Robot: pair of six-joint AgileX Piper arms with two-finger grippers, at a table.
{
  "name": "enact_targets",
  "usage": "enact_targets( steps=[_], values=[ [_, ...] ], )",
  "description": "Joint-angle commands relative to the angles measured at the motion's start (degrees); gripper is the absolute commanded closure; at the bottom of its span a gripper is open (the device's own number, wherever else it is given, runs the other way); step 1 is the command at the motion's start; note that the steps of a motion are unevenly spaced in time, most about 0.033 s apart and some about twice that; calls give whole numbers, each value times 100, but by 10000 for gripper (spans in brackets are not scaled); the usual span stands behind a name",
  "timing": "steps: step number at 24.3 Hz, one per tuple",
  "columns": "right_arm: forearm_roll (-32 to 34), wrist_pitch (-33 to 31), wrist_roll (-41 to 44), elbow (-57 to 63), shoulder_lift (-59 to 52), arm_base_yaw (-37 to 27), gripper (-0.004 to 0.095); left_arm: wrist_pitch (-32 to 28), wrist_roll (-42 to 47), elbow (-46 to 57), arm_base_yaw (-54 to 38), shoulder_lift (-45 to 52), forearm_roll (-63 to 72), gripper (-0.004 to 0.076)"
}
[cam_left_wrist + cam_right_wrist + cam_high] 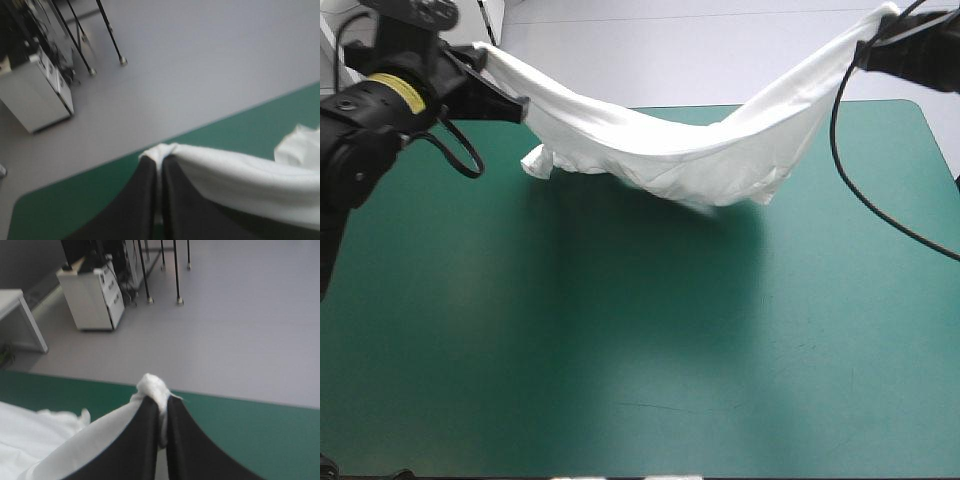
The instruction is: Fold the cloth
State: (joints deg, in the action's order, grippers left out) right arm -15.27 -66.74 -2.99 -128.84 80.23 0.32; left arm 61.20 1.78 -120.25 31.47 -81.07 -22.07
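aloft: l end effector (525, 106) + r end effector (866, 52) each pinch t-shirt (690, 160), sagging over teal-green cover (620, 350).

High view: above and behind, facing forward and down; table (620, 350) fills the frame, far edge near the top. Left wrist view: close along left gripper (159, 161), facing out over the far edge. Right wrist view: likewise along right gripper (161, 404). All share T-shirt (670, 160) and far edge.
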Motion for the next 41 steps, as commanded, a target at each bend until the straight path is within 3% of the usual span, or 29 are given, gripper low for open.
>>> enact_targets(
  steps=[1,7,13,17,20,24,27,33,36,41],
  values=[
    [-297,408,-114,-1181,104,-11,926,-778,-178,-806,34,203,-276,733],
    [-666,603,-244,-2406,319,-11,924,-1611,-396,-1697,34,203,88,733],
    [-1312,1966,-702,-3204,309,-11,921,-2766,-1594,-2579,34,203,1827,733],
    [-1599,2508,-820,-3614,309,-11,920,-3311,-2052,-2921,34,203,2322,733],
    [-1438,2289,-560,-3488,390,-11,920,-3013,-2018,-2921,34,63,2066,733],
    [-496,1734,-220,-2914,890,-11,920,-2854,-900,-2921,34,-730,35,733],
    [-308,2215,-337,-2714,1325,-11,920,-3031,-107,-2921,-147,-1305,-1053,733],
    [-335,3872,-527,-2701,1944,-11,920,-4782,880,-2921,-1112,-1940,-680,733],
    [-760,4560,-1006,-2715,2076,-11,920,-5898,1234,-2921,-1569,-2053,-399,733],
    [-846,4412,-1133,-2727,2201,-11,920,-5819,1220,-2921,-1630,-2161,-276,733]
  ],
)
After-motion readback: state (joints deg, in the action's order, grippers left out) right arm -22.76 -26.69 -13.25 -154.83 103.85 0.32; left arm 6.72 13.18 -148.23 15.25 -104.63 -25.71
